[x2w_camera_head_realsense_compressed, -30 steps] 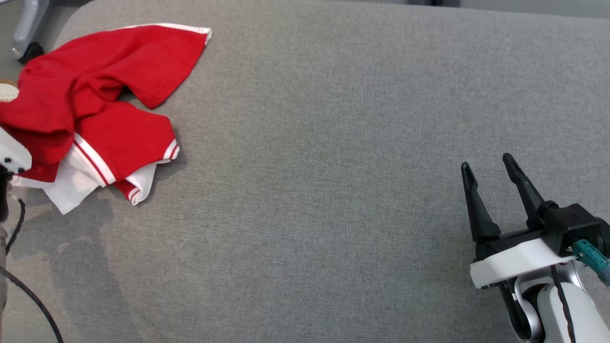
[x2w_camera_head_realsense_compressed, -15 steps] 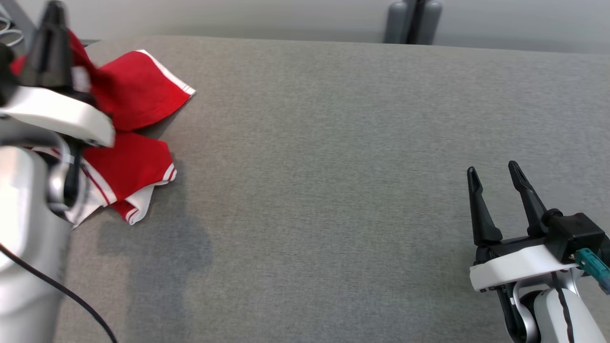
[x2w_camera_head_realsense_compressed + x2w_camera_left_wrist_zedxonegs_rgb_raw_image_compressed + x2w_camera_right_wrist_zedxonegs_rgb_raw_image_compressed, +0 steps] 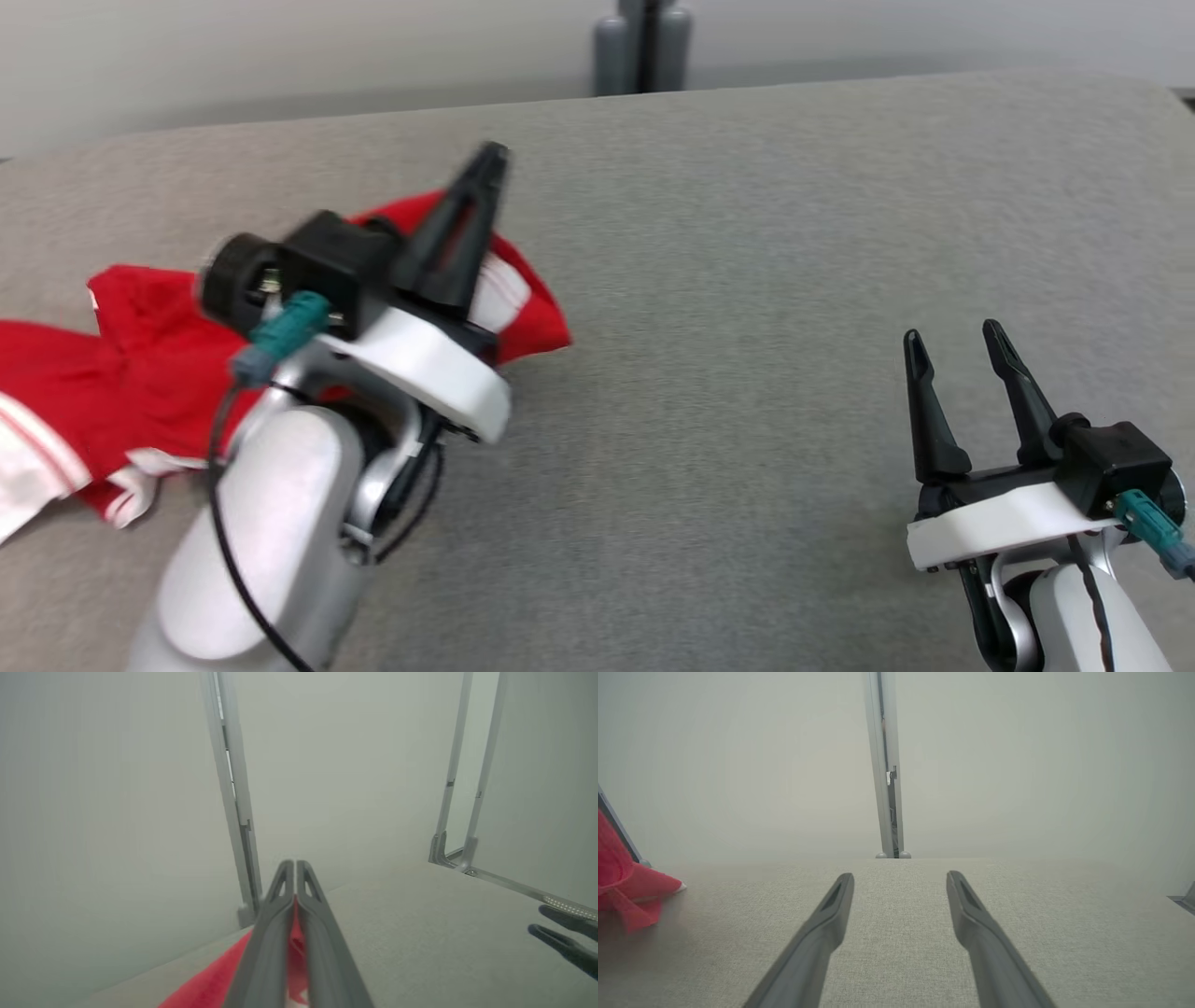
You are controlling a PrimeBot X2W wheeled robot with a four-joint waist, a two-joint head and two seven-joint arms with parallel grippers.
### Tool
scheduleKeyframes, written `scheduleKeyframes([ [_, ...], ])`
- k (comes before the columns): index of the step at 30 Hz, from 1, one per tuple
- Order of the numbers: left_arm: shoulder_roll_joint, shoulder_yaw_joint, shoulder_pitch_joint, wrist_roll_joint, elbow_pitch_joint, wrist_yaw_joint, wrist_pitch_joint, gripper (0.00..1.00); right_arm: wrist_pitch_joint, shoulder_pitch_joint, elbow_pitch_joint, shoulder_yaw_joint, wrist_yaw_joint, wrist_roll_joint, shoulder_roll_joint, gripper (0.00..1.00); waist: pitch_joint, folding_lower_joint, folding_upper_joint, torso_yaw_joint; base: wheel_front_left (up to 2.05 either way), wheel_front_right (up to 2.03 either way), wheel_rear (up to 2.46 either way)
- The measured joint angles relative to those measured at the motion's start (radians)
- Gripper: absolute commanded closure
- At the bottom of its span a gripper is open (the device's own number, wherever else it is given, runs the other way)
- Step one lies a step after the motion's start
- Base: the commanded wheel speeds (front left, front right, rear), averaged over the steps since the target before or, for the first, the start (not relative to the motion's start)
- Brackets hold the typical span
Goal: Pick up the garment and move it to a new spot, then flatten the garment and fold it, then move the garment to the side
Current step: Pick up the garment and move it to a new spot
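Observation:
The red garment [image 3: 140, 373] with white striped trim lies bunched at the left of the grey padded surface [image 3: 747, 233]. My left gripper [image 3: 490, 159] is raised above it, fingers pressed together, shut on a fold of the red cloth. In the left wrist view that cloth [image 3: 210, 984] runs up between the closed fingers [image 3: 280, 914]. My right gripper [image 3: 952, 341] stands open at the lower right, nothing between its fingers [image 3: 822, 933], well apart from the garment [image 3: 626, 886].
A grey post [image 3: 644, 47] stands behind the far edge of the surface, against a pale wall. Metal frame rails [image 3: 467, 788] rise at the surface's corner. The right gripper [image 3: 560, 938] shows at the left wrist view's right edge.
The head camera has shifted. My left gripper has come up and swung right, shut on the garment, pulling the red cloth towards the middle. The right gripper has stayed open but moved a little.

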Motion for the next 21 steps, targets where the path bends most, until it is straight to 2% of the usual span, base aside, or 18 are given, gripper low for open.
scheduleKeyframes([
  [5, -0.056, -0.071, -0.037, 0.000, 0.039, -0.024, 0.017, 1.00, -0.013, -0.014, 0.010, 0.012, 0.000, 0.009, 0.004, 0.00, 0.011, 0.0000, 0.0000, -0.089, 0.00, 0.00, 0.00],
  [13, -0.124, -0.131, -0.157, 0.006, 0.164, -0.049, 0.009, 1.00, -0.026, -0.039, 0.032, 0.036, 0.000, 0.056, 0.005, 0.00, 0.057, 0.0000, 0.0000, -0.244, 0.00, 0.00, 0.00],
  [17, -0.139, -0.151, -0.207, -0.002, 0.254, -0.058, 0.005, 1.00, -0.029, -0.043, 0.042, 0.045, 0.000, 0.080, 0.005, 0.00, 0.092, 0.0000, 0.0000, -0.314, 0.00, 0.00, 0.00],
  [21, -0.152, -0.184, -0.225, -0.024, 0.363, -0.076, 0.002, 1.00, -0.029, -0.044, 0.042, 0.048, 0.000, 0.107, 0.005, 0.00, 0.140, 0.0000, 0.0000, -0.357, 0.00, 0.00, 0.00],
])
